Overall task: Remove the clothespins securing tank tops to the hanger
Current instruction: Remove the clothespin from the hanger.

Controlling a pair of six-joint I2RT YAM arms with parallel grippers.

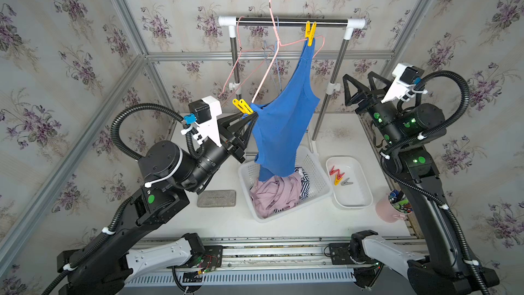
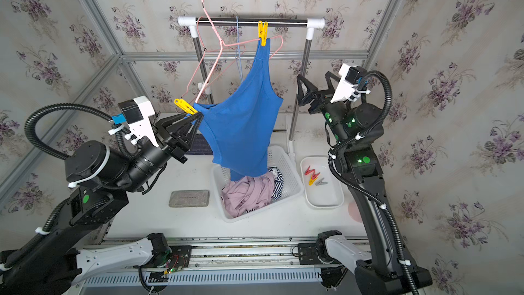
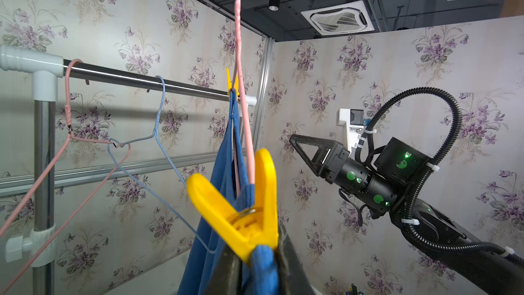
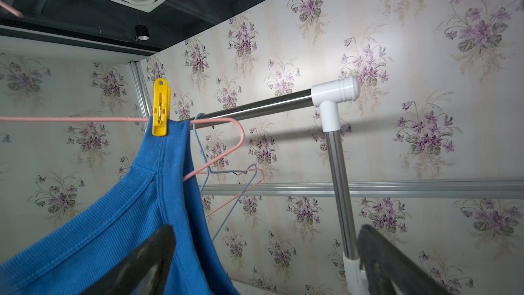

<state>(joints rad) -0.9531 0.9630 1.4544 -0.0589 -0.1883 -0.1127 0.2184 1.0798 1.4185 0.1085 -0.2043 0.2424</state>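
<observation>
A yellow clothespin (image 1: 242, 106) is pinched at its nose between the tips of the left gripper (image 1: 255, 114), and its two prongs flare up and away from the fingers. The jaws are clenched on it where it bites a strap of the blue tank top (image 1: 283, 126) onto the pink hanger (image 4: 85, 119). A second yellow clothespin (image 1: 310, 34) pins the other strap high above this gripper, just beside the rack bar (image 1: 292, 21). Below the gripper, a white basket (image 1: 319, 177) holds the pink tank top (image 1: 275, 194) and the striped tank top (image 1: 304, 187). The right gripper (image 1: 357, 75) hangs well apart, its jaws spread wide and empty. Down on the table on its side, a white tray (image 1: 355, 192) holds red, yellow and grey clothespins (image 1: 338, 177).
</observation>
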